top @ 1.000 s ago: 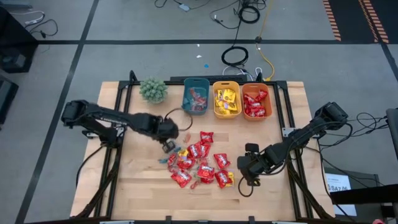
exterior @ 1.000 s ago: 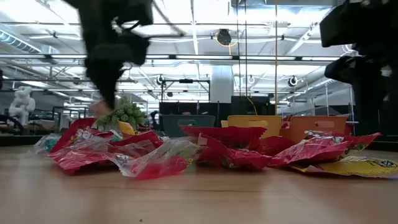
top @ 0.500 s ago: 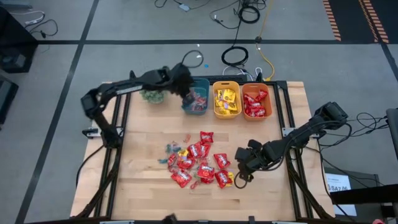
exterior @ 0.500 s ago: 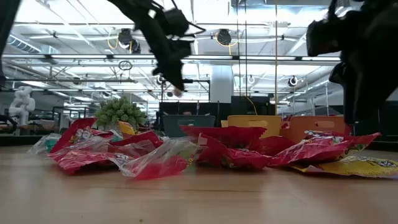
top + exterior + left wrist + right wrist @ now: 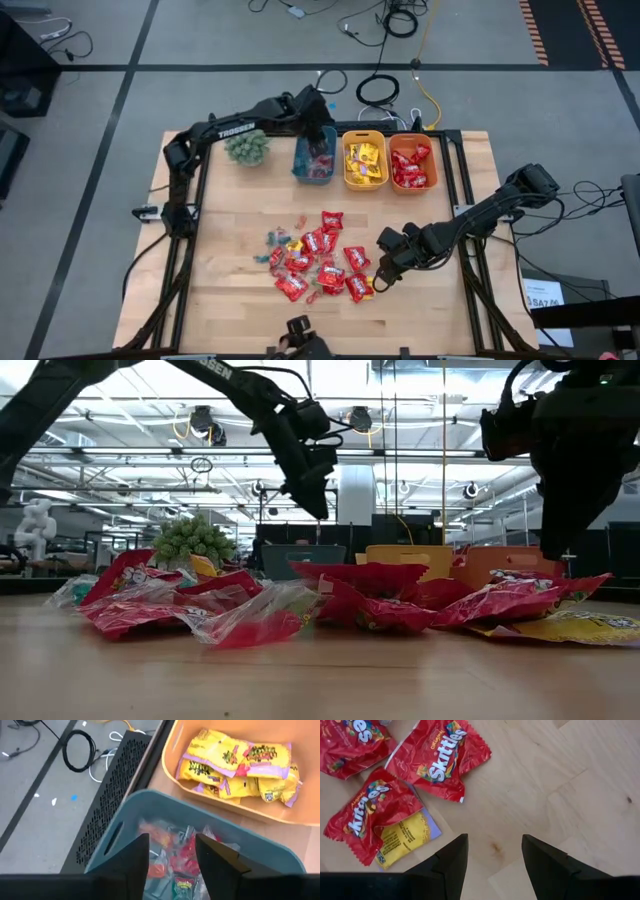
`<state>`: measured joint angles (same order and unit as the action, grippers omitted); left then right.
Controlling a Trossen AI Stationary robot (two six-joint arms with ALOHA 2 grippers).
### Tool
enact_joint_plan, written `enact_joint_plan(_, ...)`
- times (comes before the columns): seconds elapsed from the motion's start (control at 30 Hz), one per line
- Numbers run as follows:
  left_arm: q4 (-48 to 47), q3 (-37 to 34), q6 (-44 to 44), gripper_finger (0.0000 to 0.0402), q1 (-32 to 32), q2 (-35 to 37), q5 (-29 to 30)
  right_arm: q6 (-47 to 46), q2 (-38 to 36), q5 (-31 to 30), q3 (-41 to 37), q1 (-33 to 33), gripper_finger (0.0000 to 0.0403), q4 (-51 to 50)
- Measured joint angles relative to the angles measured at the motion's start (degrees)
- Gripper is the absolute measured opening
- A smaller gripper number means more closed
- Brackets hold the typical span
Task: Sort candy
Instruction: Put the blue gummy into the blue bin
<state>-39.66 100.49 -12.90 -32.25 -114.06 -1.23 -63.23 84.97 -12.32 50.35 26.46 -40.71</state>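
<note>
The left claw [image 5: 320, 135] hangs over the teal bin [image 5: 303, 166] at the far side of the worktop [image 5: 230, 290]. Its two fingers [image 5: 131, 862] stand apart and nothing is between them. Under them, inside the teal bin [image 5: 125, 822], lie small wrapped pieces in red and pale colours. The yellow bin [image 5: 364, 181] stands just right of the teal one and holds yellow packets [image 5: 240, 767]. The orange bin [image 5: 412, 185] is next to it on the right and holds red packets [image 5: 410, 165]. A small green plant [image 5: 246, 146] stands left of the teal bin.

The right claw [image 5: 382, 275] is low at the right edge of the candy pile [image 5: 318, 258], which lies in the middle of the worktop. Its fingers [image 5: 451, 865] are spread and hold nothing; they are above bare wood. Just beyond them lie two red Skittles packets [image 5: 440, 757], and one of these lies on top of a yellow packet [image 5: 405, 837]. The pile is mostly red packets, with some small pale blue pieces [image 5: 272, 240] on its left side.
</note>
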Motion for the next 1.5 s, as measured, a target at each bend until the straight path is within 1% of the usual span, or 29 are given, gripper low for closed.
enact_joint_plan(0.07,-0.27,0.37,0.04,0.0173,0.0,0.35,0.02,-0.17,0.0,-0.02,0.0,0.0,0.0177,-0.02)
enact_joint_plan(0.13,-2.59,0.39,0.66,0.0174,0.14,1.33,-0.06,0.24,0.0,-0.02,0.0,0.0,0.0177,-0.02)
enact_joint_plan(0.23,-7.06,0.39,4.37,0.0174,0.52,3.21,-0.41,1.66,0.0,-0.11,0.0,0.0,0.0177,-0.04)
enact_joint_plan(0.3,-10.83,0.22,5.07,0.0175,0.76,5.16,-1.41,2.9,0.0,-0.15,0.0,0.0,0.0177,-0.02)
enact_joint_plan(0.37,-11.31,-1.62,5.76,0.0175,1.41,7.97,-1.57,4.28,0.0,-0.15,0.0,0.0,0.0177,-0.05)
enact_joint_plan(0.43,-10.25,-6.39,8.22,0.0175,2.06,12.29,-1.4,5.53,0.0,-0.11,0.0,0.0,0.0177,-0.04)
enact_joint_plan(0.47,-8.82,-9.79,9.83,0.0175,2.6,14.8,-0.37,5.79,0.0,-0.01,0.0,0.0,0.0177,-0.04)
enact_joint_plan(0.57,-2.97,-22.78,15.98,0.0175,4.69,24.54,4.82,7.23,0.0,0.25,0.0,0.07,0.0177,0.09)
enact_joint_plan(0.67,1.72,-35.52,24.91,0.0175,8.16,34.94,6.62,9.41,0.0,0.37,0.0,0.32,0.0177,0.15)
enact_joint_plan(0.77,4.21,-45.75,33.58,0.0175,14.06,43.72,7.38,12.32,0.0,0.42,0.0,0.33,0.0177,0.18)
enact_joint_plan(0.83,6.7,-50.54,38.91,0.0175,19.02,48.0,8.16,14.67,0.0,0.42,0.0,0.33,0.0177,0.18)
enact_joint_plan(0.9,8.69,-53.78,43.56,0.0175,24.55,50.4,10.32,16.87,0.0,0.42,0.0,0.33,0.0177,0.18)
enact_joint_plan(1.0,7.55,-55.89,49.54,0.0175,33.14,50.6,14.74,18.95,0.0,0.42,0.0,0.33,0.0177,0.24)
enact_joint_plan(1.07,5.8,-55.94,53.06,0.0175,38.34,49.18,17.84,19.16,0.0,0.42,0.0,0.33,0.0177,0.22)
enact_joint_plan(1.13,4.68,-55.94,56.04,0.0175,42.79,47.32,19.26,19.44,0.0,0.44,0.0,0.33,0.0177,0.26)
enact_joint_plan(1.27,0.66,-55.92,61.82,0.0175,50.31,42.78,19.34,20.28,0.0,0.44,0.0,0.93,0.0177,0.3)
enact_joint_plan(1.33,-0.86,-55.93,63.74,0.0175,53.03,40.29,18.3,20.44,0.0,0.44,0.0,1.49,0.0177,0.37)
enact_joint_plan(1.43,-0.44,-55.92,63.57,0.0175,55.68,36.58,16.43,20.45,0.0,0.44,0.0,2.36,0.0177,0.35)
enact_joint_plan(1.5,0.42,-55.92,60.8,0.0175,56.49,34.01,14.91,20.69,0.0,0.44,0.0,2.98,0.0177,0.35)
